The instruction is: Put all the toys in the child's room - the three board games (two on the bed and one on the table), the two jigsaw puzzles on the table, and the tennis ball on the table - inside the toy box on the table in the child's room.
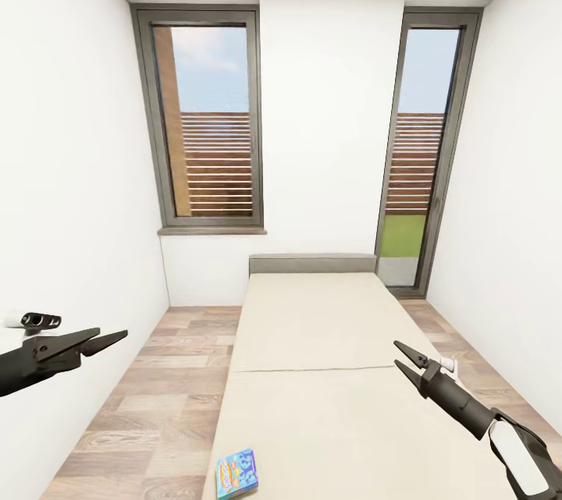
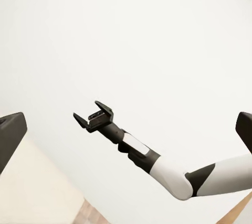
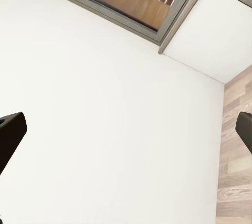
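Blue board game (image 1: pixel 236 473) lies flat, slightly skewed, on beige mattress of the bed (image 1: pixel 328 375), at its near left edge. Grey headboard at far end.

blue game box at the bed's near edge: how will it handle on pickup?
The small flat blue printed game box looks rigid, probably light. It lies flat on the beige mattress, so fingers may struggle to get under it. Sitting near the mattress edge, a push might slide it off.

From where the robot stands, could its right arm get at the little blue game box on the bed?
Probably yes: the blue game box lies bare near the bed edge, nothing on top, and the open right end effector hangs over the mattress, though it must swing across and down.
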You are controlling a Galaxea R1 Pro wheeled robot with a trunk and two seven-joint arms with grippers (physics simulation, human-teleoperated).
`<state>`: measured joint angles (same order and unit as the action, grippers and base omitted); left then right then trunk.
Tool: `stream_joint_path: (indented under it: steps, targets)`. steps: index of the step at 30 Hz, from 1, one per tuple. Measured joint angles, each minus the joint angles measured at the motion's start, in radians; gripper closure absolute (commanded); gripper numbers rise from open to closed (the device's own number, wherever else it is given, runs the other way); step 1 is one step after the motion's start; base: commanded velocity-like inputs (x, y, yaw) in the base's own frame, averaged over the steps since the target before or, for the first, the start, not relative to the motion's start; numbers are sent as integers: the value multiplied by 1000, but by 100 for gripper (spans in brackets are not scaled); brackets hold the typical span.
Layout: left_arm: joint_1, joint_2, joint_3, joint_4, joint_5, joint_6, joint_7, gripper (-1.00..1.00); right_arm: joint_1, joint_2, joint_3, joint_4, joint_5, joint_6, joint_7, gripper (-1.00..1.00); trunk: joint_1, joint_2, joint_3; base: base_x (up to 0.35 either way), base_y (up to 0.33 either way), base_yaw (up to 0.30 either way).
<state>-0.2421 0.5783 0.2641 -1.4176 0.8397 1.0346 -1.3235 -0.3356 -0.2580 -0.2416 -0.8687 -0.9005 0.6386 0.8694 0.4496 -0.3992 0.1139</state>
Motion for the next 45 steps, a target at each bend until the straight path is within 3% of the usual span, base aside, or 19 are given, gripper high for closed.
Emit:
stream_joint_path:
  steps: [3,5,7,8,10,11,13,14,17,20,21,24,27,31,32,35,40,45]
  targets:
    - [-1,0,-1,0,1,1,54,-100,0,-1,0,0,0,-1,0,-100,0,0,0,0,0,0]
    - [-3,-9,-3,0,3,3,151,-100,0,-2,1,-2,1,-1,-3,-100,0,0,0,0,0,0]
    - [-5,-39,-12,0,6,4,290,-100,0,-3,1,-4,2,0,-17,-100,0,0,0,0,0,0]
    - [-6,-50,-14,0,7,4,330,-100,0,-3,2,-6,3,0,-25,-100,0,0,0,0,0,0]
    - [-10,-102,-24,0,8,4,483,-100,0,-5,3,-16,3,0,-78,-100,0,0,0,0,0,0]
    - [-13,-118,-28,0,9,5,524,-100,0,-5,4,-21,3,1,-96,-100,0,0,0,0,0,0]
    - [-31,-182,-52,4,9,3,690,-100,0,-3,10,-58,3,3,-174,-100,0,0,0,0,0,0]
    - [-37,-200,-61,6,10,3,736,-100,0,-2,12,-71,3,4,-195,-100,0,0,0,0,0,0]
    - [-89,-289,-116,64,12,-5,1008,-100,1,0,28,-167,2,10,-312,-100,0,0,0,0,0,0]
    - [-129,-338,-148,137,13,-38,1144,-100,2,-1,53,-241,3,12,-383,-100,0,0,0,0,0,0]
    - [-152,-365,-173,188,11,-76,1191,-100,4,-1,73,-282,2,13,-416,-100,0,0,0,0,0,0]
    - [-203,-413,-231,302,-14,-160,1255,-100,9,-2,114,-360,8,15,-472,-100,0,0,0,0,0,0]
    - [-323,-463,-299,504,-94,-270,1310,-100,12,-2,159,-466,31,17,-542,-100,0,0,0,0,0,0]
    - [-479,-530,-329,773,-199,-408,1341,-100,12,-1,203,-564,66,20,-628,-100,0,0,0,0,0,0]
    - [-530,-556,-333,878,-233,-474,1348,-100,12,-1,222,-592,74,21,-663,-100,0,0,0,0,0,0]
    - [-609,-609,-339,1076,-306,-643,1364,-100,12,1,276,-632,86,24,-751,-100,0,0,0,0,0,0]
    - [-642,-635,-348,1171,-353,-757,1398,-100,12,3,336,-653,97,22,-897,-100,0,0,0,0,0,0]
    - [-649,-636,-351,1191,-366,-787,1414,-100,12,15,384,-663,102,23,-1032,-100,0,0,0,0,0,0]
